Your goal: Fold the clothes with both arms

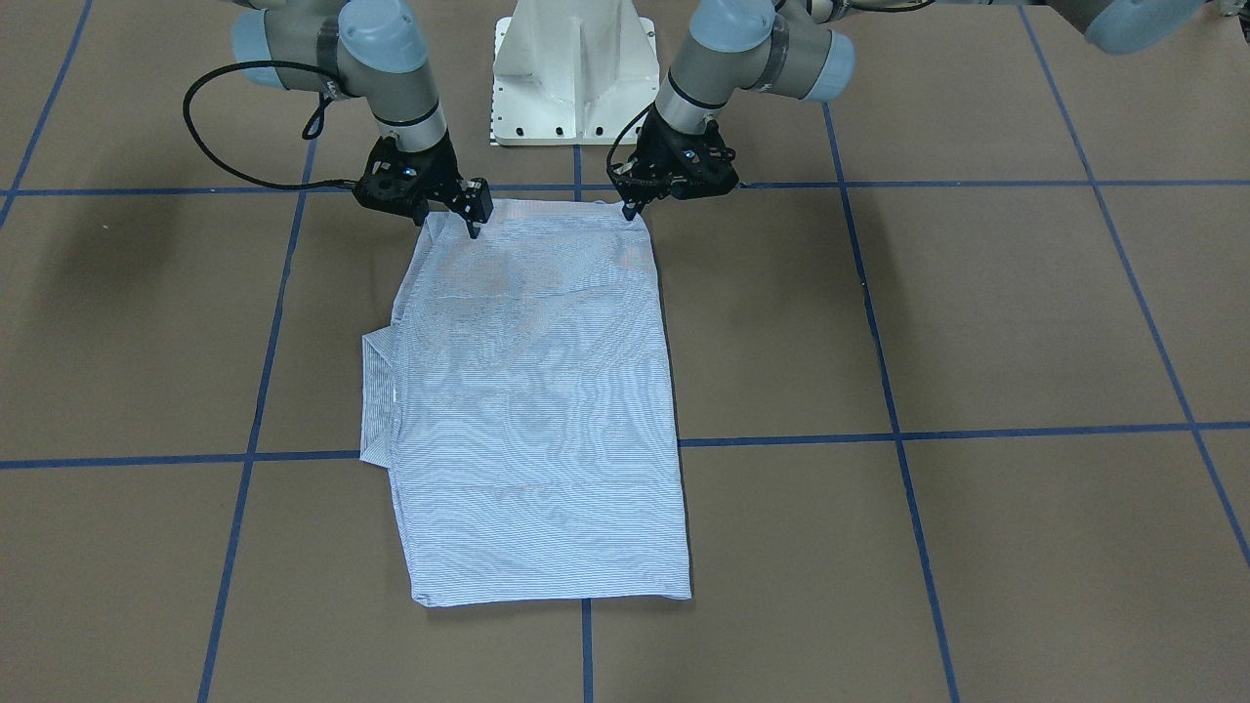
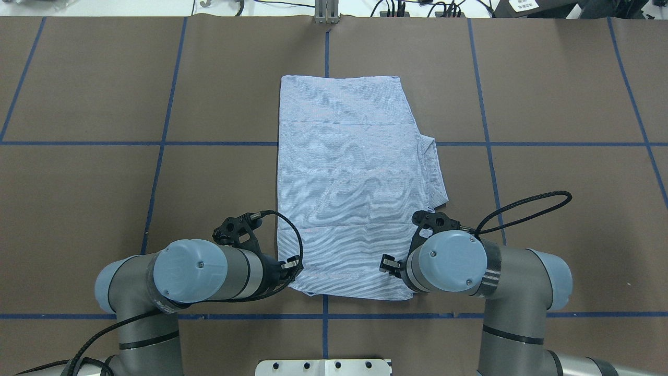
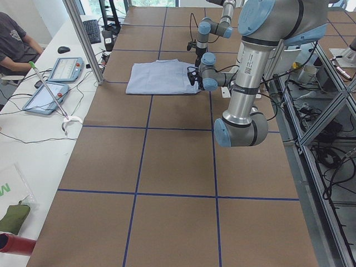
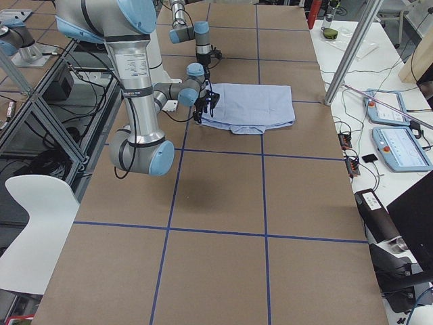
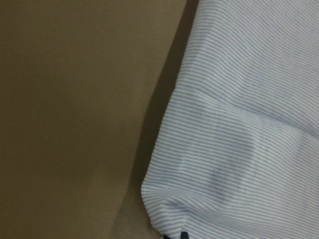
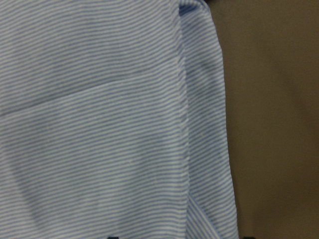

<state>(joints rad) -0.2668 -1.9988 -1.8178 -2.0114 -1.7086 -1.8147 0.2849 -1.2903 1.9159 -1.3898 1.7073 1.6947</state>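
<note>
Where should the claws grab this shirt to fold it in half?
The shirt lies flat as a long rectangle. Probably grip the two corners of the short edge beside the left claw and right claw, one corner each, coming straight down from above.

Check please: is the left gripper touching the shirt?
Touching. In the left wrist view the corner of the shirt puckers against the dark tip of the left gripper at the bottom edge.

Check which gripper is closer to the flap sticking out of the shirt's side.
Right. The right gripper is at the robot-side corner of the shirt on the same edge as the flap; the left gripper is at the other robot-side corner, across the shirt.
</note>
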